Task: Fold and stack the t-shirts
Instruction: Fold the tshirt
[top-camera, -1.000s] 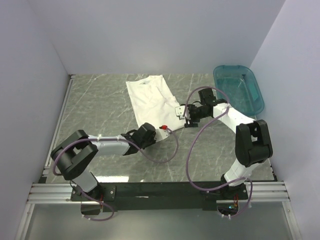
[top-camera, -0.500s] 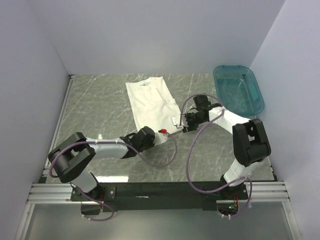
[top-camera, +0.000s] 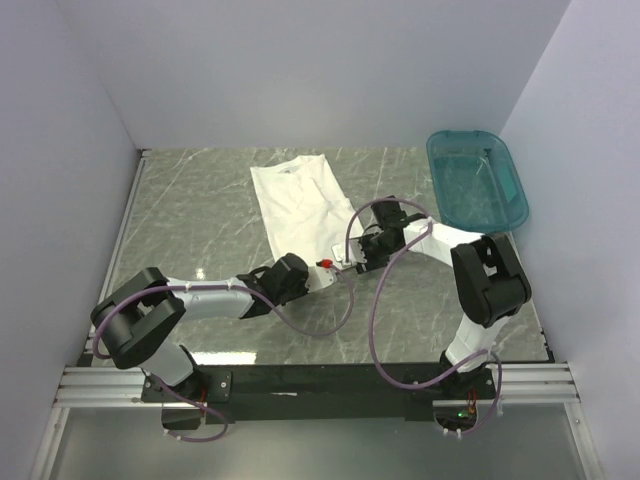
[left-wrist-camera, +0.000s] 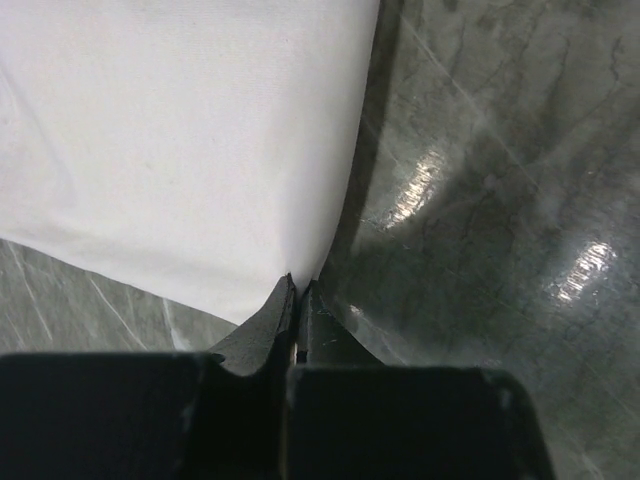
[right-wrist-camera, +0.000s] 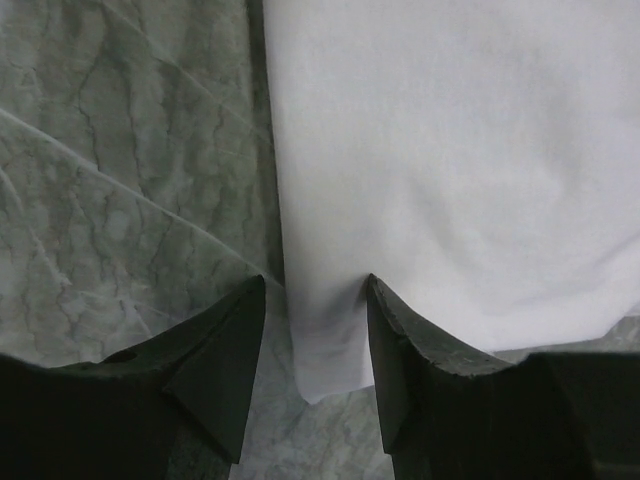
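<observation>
A teal plastic basin (top-camera: 478, 182) sits at the far right corner of the grey marbled tabletop (top-camera: 200, 215) before me, close to pale walls (top-camera: 300, 70); glare spots shine on the stone.

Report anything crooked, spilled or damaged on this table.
Only the shirt: it lies slanted on the table, not square to its edges. No spill or damage shows; the basin sits upright at the far right.
</observation>
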